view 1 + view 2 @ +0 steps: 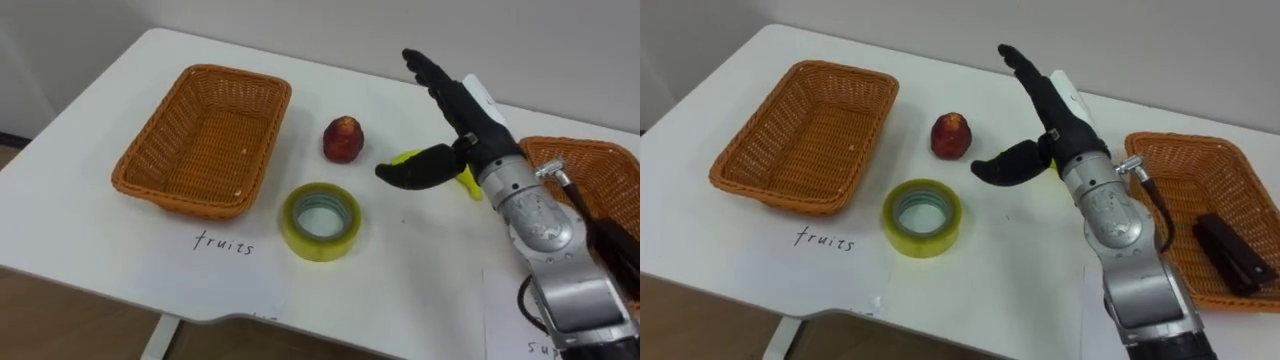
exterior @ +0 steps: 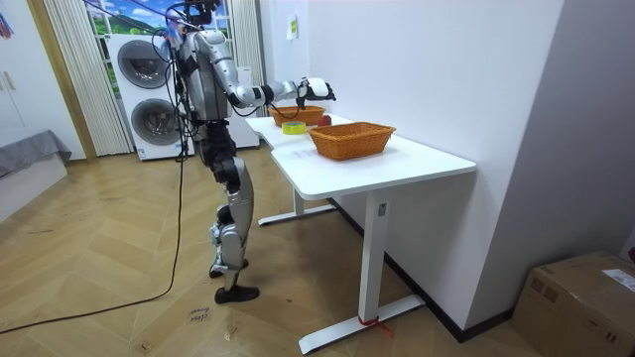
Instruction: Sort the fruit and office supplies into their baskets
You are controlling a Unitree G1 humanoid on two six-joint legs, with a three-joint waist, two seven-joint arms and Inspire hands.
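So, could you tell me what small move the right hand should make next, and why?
Probably lower the right hand onto the yellow item and close on it. The hand hovers open well above the table, thumb spread, holding nothing, and the fruits basket is empty.

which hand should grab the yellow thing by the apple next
Right, probably: the open right hand is over the yellow thing, thumb high above the table, just right of the apple.
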